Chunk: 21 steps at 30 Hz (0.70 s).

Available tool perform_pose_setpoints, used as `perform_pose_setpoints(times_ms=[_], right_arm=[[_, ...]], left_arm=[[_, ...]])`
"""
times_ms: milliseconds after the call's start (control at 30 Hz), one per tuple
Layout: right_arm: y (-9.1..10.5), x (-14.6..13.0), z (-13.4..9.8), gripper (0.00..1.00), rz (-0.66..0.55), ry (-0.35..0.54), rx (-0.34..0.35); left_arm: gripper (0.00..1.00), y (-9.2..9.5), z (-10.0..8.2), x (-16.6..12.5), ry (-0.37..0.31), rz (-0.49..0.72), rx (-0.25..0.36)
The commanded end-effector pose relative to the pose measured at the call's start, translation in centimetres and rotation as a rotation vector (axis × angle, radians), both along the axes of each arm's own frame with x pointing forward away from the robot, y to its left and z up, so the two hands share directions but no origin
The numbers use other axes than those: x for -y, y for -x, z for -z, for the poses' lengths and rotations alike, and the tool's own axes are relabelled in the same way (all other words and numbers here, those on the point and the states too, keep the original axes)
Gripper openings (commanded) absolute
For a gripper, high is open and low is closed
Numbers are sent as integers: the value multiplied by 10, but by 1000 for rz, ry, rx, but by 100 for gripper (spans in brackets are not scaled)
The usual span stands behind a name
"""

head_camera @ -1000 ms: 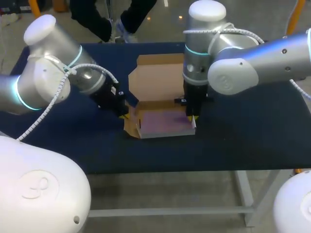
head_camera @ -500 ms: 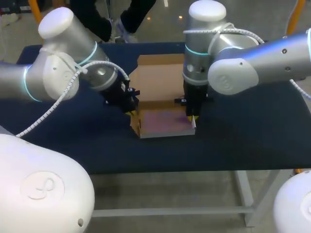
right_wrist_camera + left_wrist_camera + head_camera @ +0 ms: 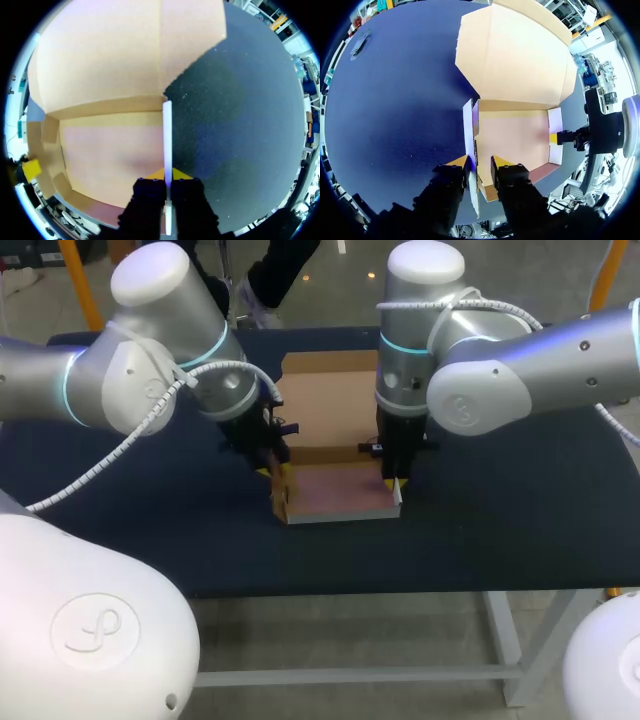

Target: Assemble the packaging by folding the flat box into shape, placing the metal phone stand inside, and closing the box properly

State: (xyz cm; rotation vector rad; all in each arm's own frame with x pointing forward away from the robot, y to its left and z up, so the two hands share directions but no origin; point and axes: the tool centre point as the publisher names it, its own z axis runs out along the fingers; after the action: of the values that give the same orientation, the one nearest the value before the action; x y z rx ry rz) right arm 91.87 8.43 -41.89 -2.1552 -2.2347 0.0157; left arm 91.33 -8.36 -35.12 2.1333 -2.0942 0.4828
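The dark blue tabletop carries the brown cardboard box near its middle, a little toward the near edge. The left arm comes in over the left half and the right arm over the right half.

The box is half formed: an open tray facing up, with its long axis parallel to the near edge. Its broad lid flap is hinged on the far side and lies flat, pointing at the far edge.

The right side wall stands upright and runs from near to far. The right gripper is clamped on its top edge, with the fingers nearly together.

The left side wall runs the same way, directly under the left gripper. That gripper straddles it with a narrow gap, one tip against the outside and the other just inside over the tray floor, so it does not look pinched. The left gripper is clearly the nearer one for finishing that wall, probably with a short press along its line.

A small dark object lies well apart, near a far corner. Whether it is the phone stand cannot be told.
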Motion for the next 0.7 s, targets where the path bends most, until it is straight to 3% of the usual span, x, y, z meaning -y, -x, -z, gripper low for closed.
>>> perform_pose_setpoints(times_ms=[33, 167, 333, 533, 600, 700], right_arm=[[-1, -1, -1, 0, 0, 3, -3], [-1, -1, -1, 0, 0, 3, -3], [-1, -1, -1, 0, 0, 3, -3], [-1, -1, -1, 0, 0, 3, -3], [-1, -1, -1, 0, 0, 3, -3], [-1, -1, -1, 0, 0, 3, -3]], left_arm=[[79, 6, -8, -21, 57, -17, 8], [85, 6, -11, -42, 119, -50, 8], [85, 7, -8, -67, 218, -50, -2], [64, 8, 3, -83, 299, -10, -3], [60, 7, 6, -86, 311, -12, -6], [64, 7, 9, -90, 331, -11, -8]])
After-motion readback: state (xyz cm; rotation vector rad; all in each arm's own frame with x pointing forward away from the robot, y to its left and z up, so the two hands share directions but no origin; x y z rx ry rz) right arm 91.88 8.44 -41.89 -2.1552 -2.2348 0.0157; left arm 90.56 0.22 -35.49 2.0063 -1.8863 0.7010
